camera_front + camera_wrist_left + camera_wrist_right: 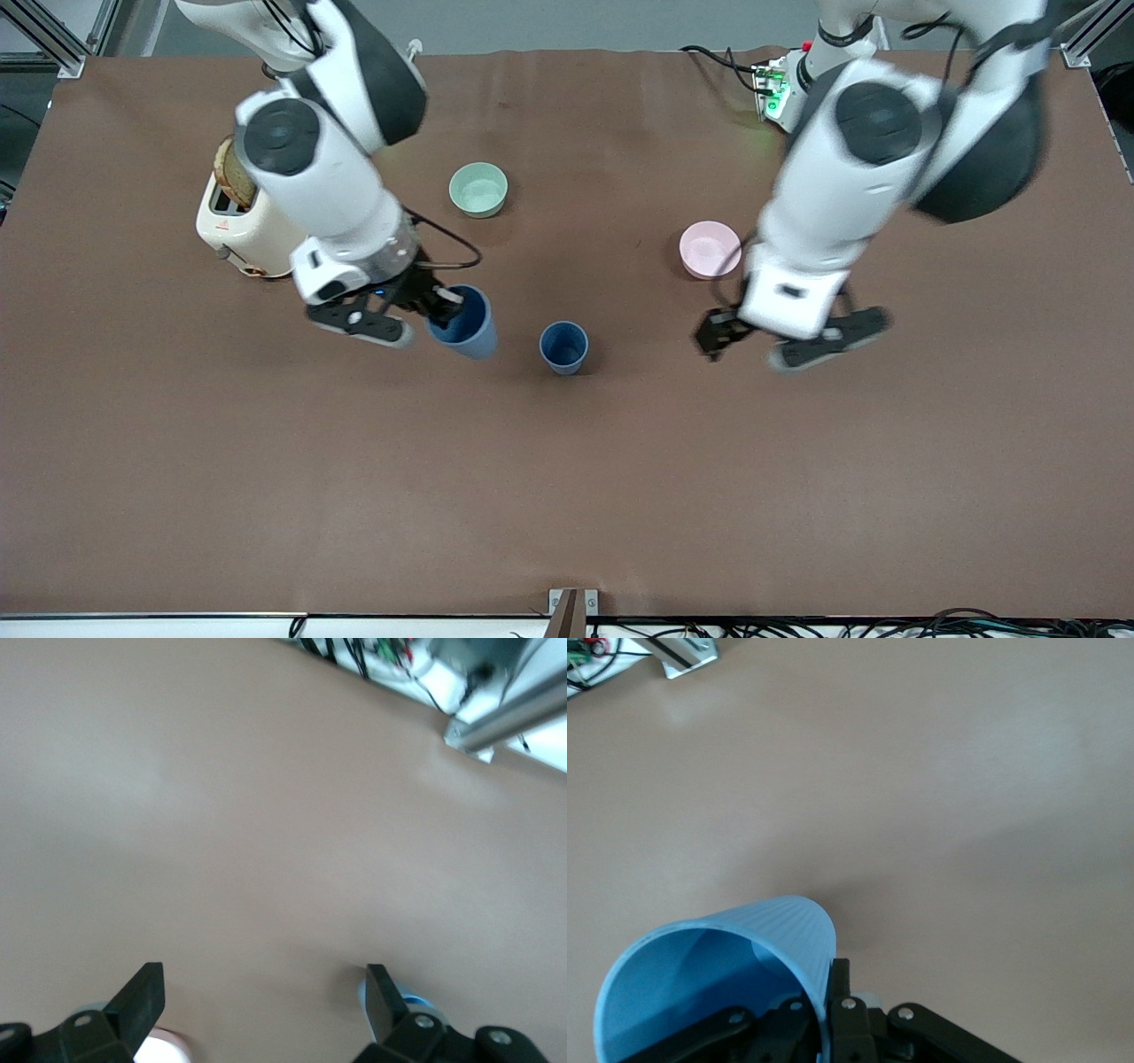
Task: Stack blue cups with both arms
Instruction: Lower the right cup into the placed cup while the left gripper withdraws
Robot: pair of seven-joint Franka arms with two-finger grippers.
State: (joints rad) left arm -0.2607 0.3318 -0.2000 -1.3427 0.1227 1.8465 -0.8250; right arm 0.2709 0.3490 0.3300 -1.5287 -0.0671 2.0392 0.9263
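The brown-covered bench (567,496) is shown with two small matte blue tapered plastic cups. One blue cup (563,346) stands upright and free on the bench, and serves here as the landmark. The second blue cup (463,322) is held tilted just beside the landmark, toward the right arm's end of the bench, its rim clamped by the right hand (423,312): one finger is seen inside the mouth and one outside the wall, as the right wrist view confirms for that cup (722,979) and hand (818,1014). The left hand (790,339) hangs over bare bench toward the left arm's end from the landmark, its fingers spread wide apart with nothing between them; the same spread is seen in the left wrist view (266,1001). A pale pink round bowl (710,249) and a pale green round bowl (478,189) lie farther from the front camera than the landmark. A cream toaster (239,230) holding a slice of toast stands at the right arm's end, partly covered by that arm.
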